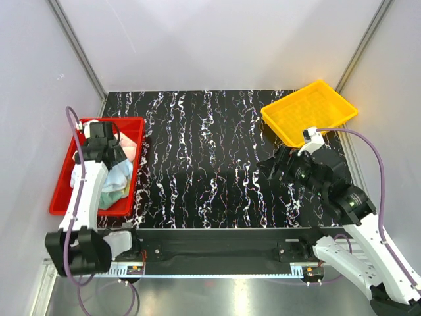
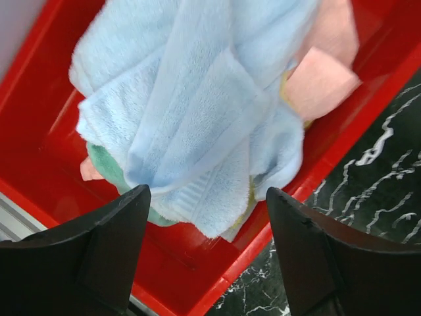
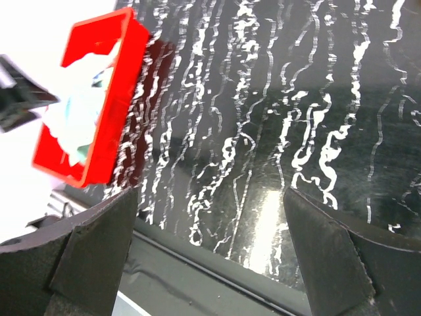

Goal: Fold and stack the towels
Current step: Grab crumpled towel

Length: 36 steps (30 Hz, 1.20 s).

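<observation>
Starting from the near side of the table (image 1: 204, 151), a black top veined with white marbling, I took stock as follows. Item one: my left gripper (image 2: 207, 197), jaws spread wide and holding nothing, hung over the red tray (image 2: 39, 151) at the table's left edge. Whether its fingertips (image 2: 125, 224) touched the cloth below, I could not tell. Item two: the towels (image 1: 122, 178), all heaped unfolded inside that red tray, none on the bare table. Uppermost in my left wrist view lay a light blue towel (image 2: 191, 112), crumpled and draped across the rest. A green towel (image 2: 105, 164) showed beneath its near-left corner. A peach-pink towel (image 2: 322, 79) lay behind it toward the tray's inner wall, one corner sticking out past the blue. A thin yellow-green edge peeked from under the blue towel, too little of it for me to describe further. Item three: my right gripper (image 3: 210, 197), likewise fully parted and empty, was poised above bare tabletop on the right side, well apart from the towels and turned toward the red tray across the table. Item four, farthest off: a yellow tray (image 1: 309, 112) sat at an angle in the far right corner, just beyond my right wrist, with no cloth visible in it.
</observation>
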Motion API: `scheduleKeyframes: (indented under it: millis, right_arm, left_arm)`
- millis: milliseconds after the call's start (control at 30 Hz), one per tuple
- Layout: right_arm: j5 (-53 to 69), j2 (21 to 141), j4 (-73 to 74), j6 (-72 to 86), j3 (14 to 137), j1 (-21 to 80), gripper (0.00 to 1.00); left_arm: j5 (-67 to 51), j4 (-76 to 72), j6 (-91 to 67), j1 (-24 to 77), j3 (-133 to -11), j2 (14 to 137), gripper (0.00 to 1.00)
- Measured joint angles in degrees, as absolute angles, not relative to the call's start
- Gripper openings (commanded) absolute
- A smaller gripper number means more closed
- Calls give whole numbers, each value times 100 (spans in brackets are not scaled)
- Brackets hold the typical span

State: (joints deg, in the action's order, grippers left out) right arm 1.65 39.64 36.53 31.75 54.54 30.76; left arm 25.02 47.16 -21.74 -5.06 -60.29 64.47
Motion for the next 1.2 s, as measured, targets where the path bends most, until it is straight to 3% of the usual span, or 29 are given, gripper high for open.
scheduleKeyframes:
  millis: [67, 333, 400, 533, 633, 667, 833, 1000, 1067, 1100, 1133, 1200]
  right_arm:
    - [259, 3889, 3586, 3173, 5408, 3076, 100]
    - [412, 3677, 3498, 3079, 5354, 3076, 100]
    - [401, 3632, 3507, 3035, 5356, 3076, 100]
    - [370, 3522, 3546, 3006, 5384, 3076, 100]
    - [368, 3433, 3562, 3013, 5406, 3076, 100]
    - [368, 3404, 3562, 3024, 5406, 3076, 100]
    - [373, 3256, 3562, 3070, 5406, 3076, 100]
    - [375, 3148, 3548, 3072, 5406, 3076, 100]
    - [368, 3087, 3540, 3061, 5406, 3076, 100]
    - [360, 3061, 3542, 3044, 5406, 3076, 100]
    - [351, 3041, 3542, 3028, 5408, 3076, 100]
    - [340, 3011, 3548, 2991, 5413, 3076, 100]
  left_arm:
    - [2329, 4703, -2137, -642, -5935, 6713, 72]
    - [1949, 4582, -1986, -792, -5870, 7258, 7]
    - [1946, 4574, -1927, -816, -5948, 7417, 0]
    - [1979, 4569, -1839, -838, -6125, 7730, 0]
    - [2117, 4556, -1800, -838, -6158, 7802, 33]
    - [2163, 4552, -1796, -838, -6158, 7793, 54]
    - [2333, 4364, -1702, -838, -6025, 7485, 72]
    - [2449, 4156, -1629, -904, -5916, 7472, 70]
    - [2488, 4134, -1629, -937, -5924, 7767, 62]
    - [2493, 4132, -1623, -954, -5927, 7935, 56]
    - [2488, 4139, -1625, -967, -5927, 8114, 35]
    - [2482, 4156, -1627, -987, -5929, 8342, 13]
